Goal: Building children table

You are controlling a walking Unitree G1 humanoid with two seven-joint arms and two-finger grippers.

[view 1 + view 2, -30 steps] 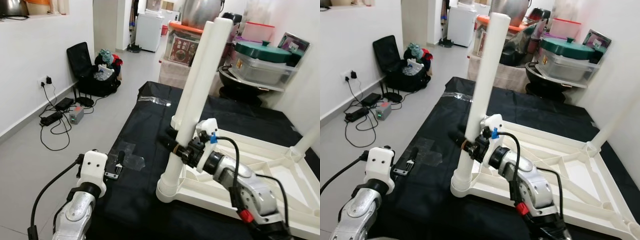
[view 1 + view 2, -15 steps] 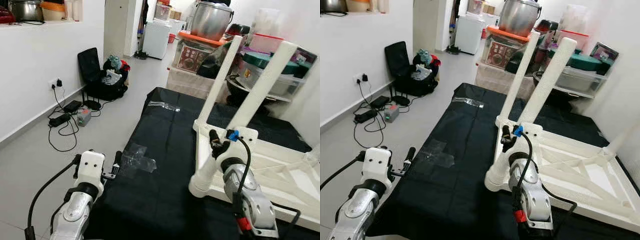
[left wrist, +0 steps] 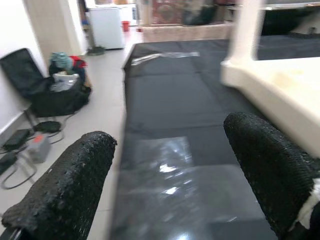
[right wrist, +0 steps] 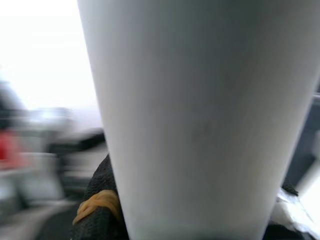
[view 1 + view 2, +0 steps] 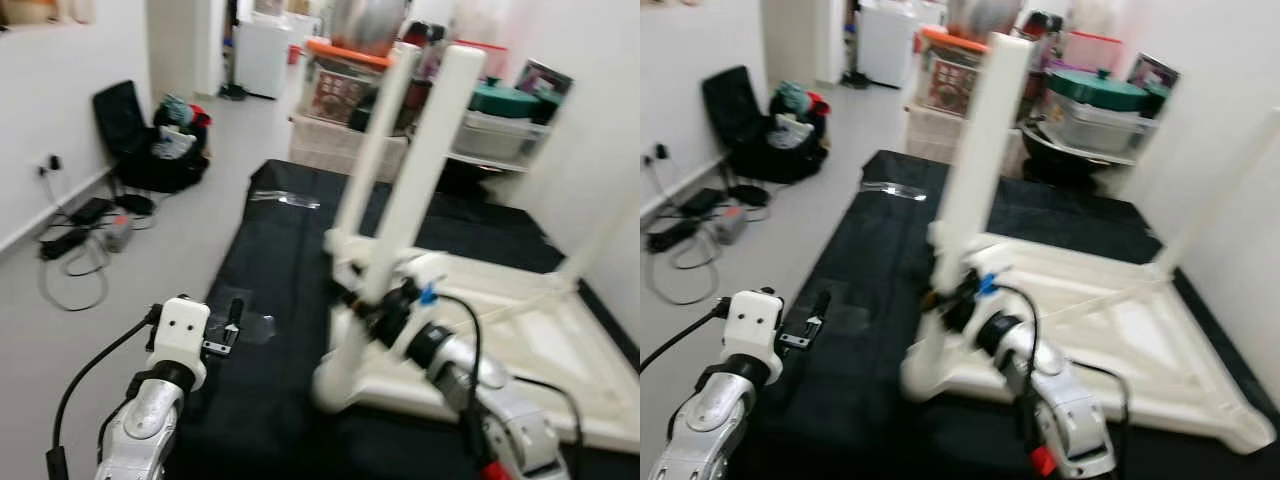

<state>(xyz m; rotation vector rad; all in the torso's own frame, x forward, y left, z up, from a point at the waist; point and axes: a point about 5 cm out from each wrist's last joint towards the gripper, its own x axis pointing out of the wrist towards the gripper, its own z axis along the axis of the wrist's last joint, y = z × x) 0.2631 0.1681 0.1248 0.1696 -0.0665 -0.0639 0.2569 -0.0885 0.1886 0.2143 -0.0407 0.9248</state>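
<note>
We saw one big black cloth spread over a work table. On it lay one white children table, turned upside down. We counted three white legs on it. One leg stood at the near corner, one more leg stood right behind it, and a third leg stood at the far corner, blurred and cut off at the edge.

Our right claw was closed around the near leg, low down. In the right wrist view that leg was so close that we could hardly see the black fingers behind it.

Our left claw hung wide open over the edge of the cloth, above one shiny piece of clear tape, holding nothing.
</note>
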